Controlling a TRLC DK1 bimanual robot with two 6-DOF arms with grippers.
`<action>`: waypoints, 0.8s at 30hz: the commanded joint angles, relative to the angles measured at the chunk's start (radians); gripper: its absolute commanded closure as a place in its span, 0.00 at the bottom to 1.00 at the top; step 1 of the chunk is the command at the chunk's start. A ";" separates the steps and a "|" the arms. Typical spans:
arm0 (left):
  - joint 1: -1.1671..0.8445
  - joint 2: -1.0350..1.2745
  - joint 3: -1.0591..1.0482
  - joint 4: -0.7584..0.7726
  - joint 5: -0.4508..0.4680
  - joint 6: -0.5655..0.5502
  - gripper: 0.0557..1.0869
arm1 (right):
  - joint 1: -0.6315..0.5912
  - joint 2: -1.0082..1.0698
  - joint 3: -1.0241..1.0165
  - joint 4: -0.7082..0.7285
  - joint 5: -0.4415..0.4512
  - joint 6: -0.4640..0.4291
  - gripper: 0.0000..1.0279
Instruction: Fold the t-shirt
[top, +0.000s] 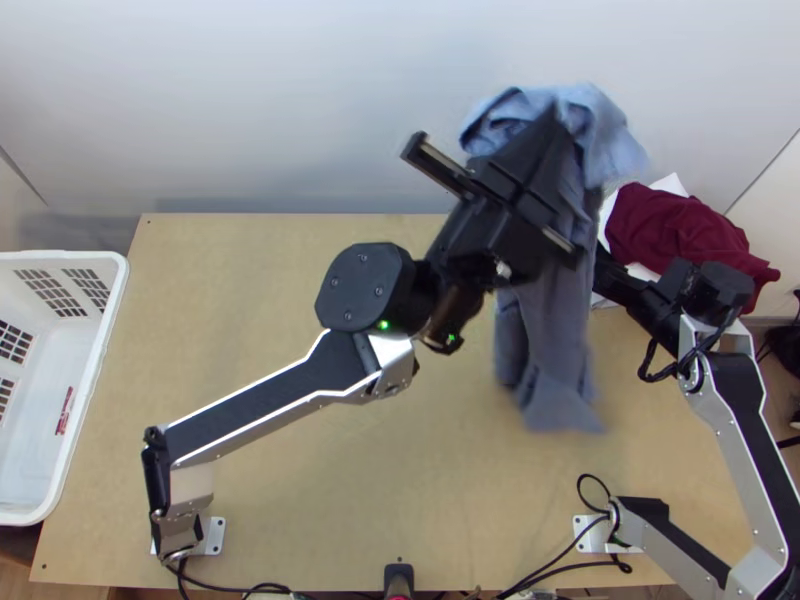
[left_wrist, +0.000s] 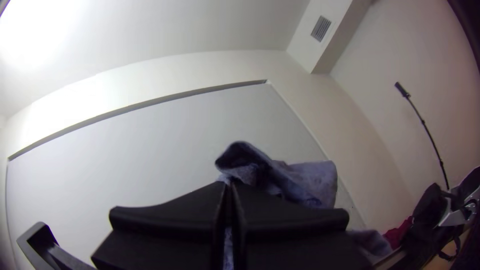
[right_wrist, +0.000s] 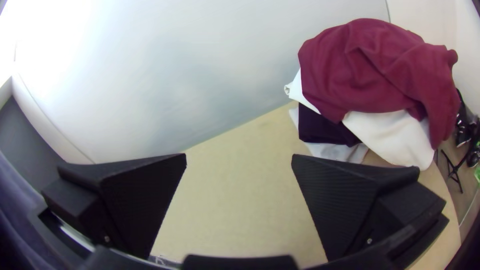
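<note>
T-shirt (top: 545, 330) of soft blue-grey cloth hung bunched, clenched between the flat black fingers of the left gripper (top: 555, 120), toward the tabletop's (top: 300, 500) far edge, right of its middle. Which part was pinched, I couldn't tell. Its upper end flopped over in a loose, rumpled fold beside the fingertips; the rest drooped in long, uneven creases. The lower end was blurred, and whether it touched the tabletop I couldn't make out. Part of the length was hidden behind the left gripper.

The right gripper (top: 622, 283) was partly covered by the T-shirt in the top view. The right wrist view showed its ridged, wedge-shaped fingers spread wide, with no cloth between them.

By the far right corner lay a heap: smooth maroon cloth (right_wrist: 370, 70), softly crumpled, over white cloth (right_wrist: 390, 135), with dark purple cloth (right_wrist: 325, 127) poking out beneath, much of it covered. At the left edge stood a white plastic basket (top: 107, 310), its walls pierced with slots, cut off by the top view's edge.
</note>
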 joint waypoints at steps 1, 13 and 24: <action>0.118 -0.083 -0.191 0.064 -0.191 -0.001 0.96 | 0.000 0.002 -0.041 0.038 0.001 0.018 0.05; 0.552 -0.524 -1.325 0.224 -0.045 -0.265 0.96 | 0.061 0.070 -0.051 0.047 0.012 0.009 0.05; 0.899 -0.567 -1.592 0.254 0.032 -0.316 0.96 | 0.136 0.147 -0.056 0.047 0.029 -0.032 0.05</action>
